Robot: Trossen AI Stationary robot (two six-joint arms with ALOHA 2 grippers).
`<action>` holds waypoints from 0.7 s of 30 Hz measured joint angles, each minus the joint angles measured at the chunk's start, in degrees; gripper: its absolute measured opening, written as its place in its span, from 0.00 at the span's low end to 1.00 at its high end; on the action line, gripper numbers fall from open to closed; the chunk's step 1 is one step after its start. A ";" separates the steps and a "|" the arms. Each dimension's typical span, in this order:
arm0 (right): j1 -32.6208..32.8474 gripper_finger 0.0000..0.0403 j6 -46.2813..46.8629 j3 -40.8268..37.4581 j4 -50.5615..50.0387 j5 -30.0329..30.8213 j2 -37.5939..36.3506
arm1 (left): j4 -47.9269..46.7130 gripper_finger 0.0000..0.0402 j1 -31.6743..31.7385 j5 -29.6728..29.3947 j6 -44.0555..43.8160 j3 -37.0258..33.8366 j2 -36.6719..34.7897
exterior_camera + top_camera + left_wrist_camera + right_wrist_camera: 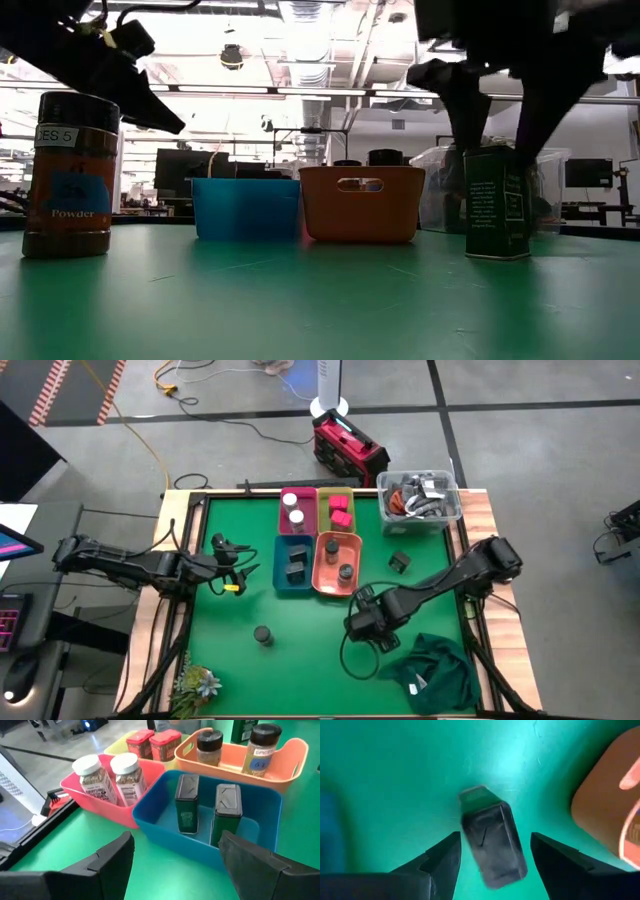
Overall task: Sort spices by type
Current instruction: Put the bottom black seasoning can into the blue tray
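- While the left arm reaches in from the table's left edge, the left gripper [235,568] hangs over the green table [300,650] just left of the blue bin [293,564], its fingers [107,860] spread wide and holding nothing.
- A round jar [263,634] stands alone on the table nearer the front; in the low view its label reads "Powder" [72,175].
- The pink bin [296,510] holds two white-capped jars [105,780]; their print is too small to read.
- The blue bin holds two dark tins [207,807], upright, side by side.
- The yellow bin [340,512] holds two red-lidded spice containers.
- The orange bin [336,562] holds two round jars [235,747]; one label starts "SPICE".
- The right arm stretches from the right edge toward the centre, elbow raised; the right gripper [362,622] points down over a tin [492,842] just below the orange bin, fingers [440,860] spread on either side, not touching it.
- Another tin [400,563] stands right of the orange bin.
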 joint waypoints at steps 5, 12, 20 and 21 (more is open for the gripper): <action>0.02 0.66 -2.70 0.00 -0.87 1.14 2.66 | -0.77 0.70 0.00 0.04 0.00 0.00 0.00; -0.99 0.53 -6.15 -0.01 -0.90 0.27 4.54 | -1.14 0.70 -0.01 0.06 0.02 0.00 0.00; -5.07 0.36 -9.85 5.10 -1.28 0.25 4.15 | -1.23 0.70 0.00 0.06 0.73 0.00 0.00; -5.82 0.36 -10.28 6.28 -1.39 0.25 4.15 | -1.42 0.70 0.00 0.06 0.78 0.00 0.00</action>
